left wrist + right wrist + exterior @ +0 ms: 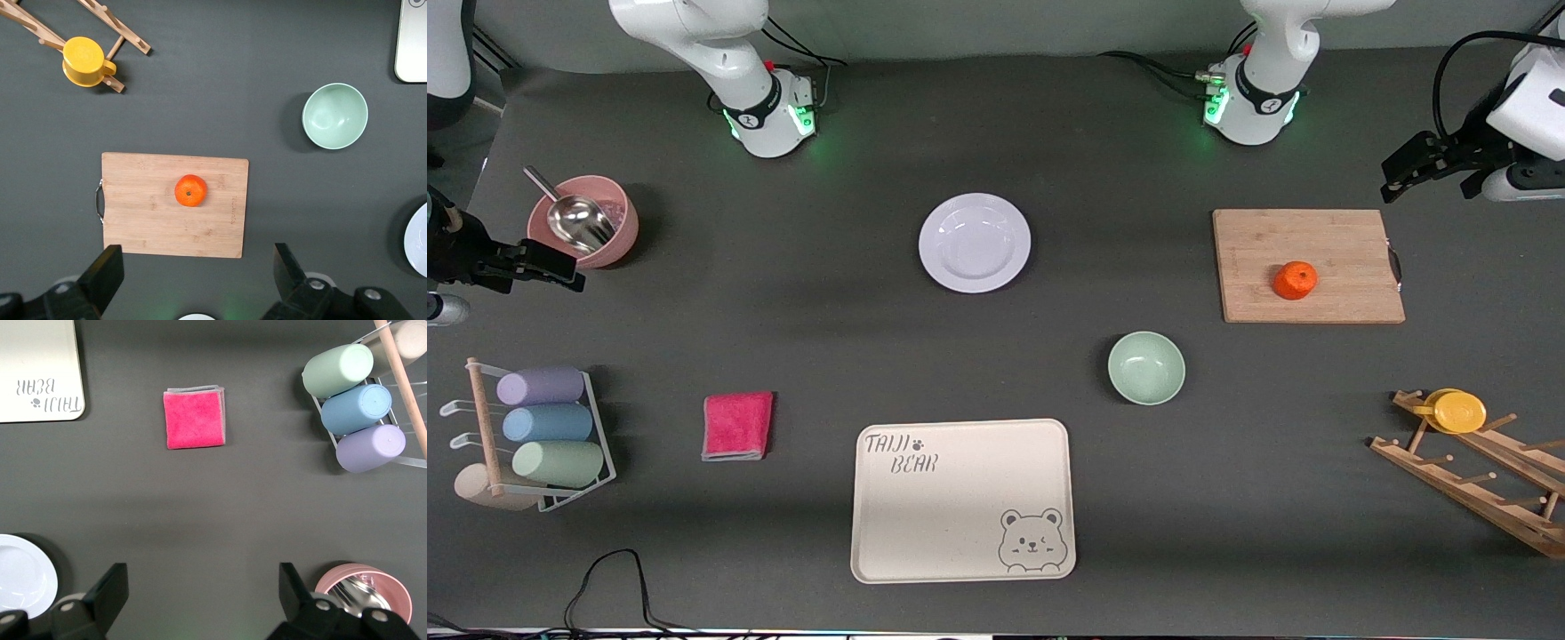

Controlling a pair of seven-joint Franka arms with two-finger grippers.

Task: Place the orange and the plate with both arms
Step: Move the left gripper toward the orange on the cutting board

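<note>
orange (1295,280) on cutting board (1307,265), plate (975,242) mid-table, both hands released

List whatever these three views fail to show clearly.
- Plate: whole in the front view, cut by the frame edge in both wrist views.
- Pink bowl: contents partly hidden by the metal scoop; cropped in the right wrist view.
- Bear tray: only a corner shows in each wrist view.
- Orange: underside hidden against the cutting board.
</note>
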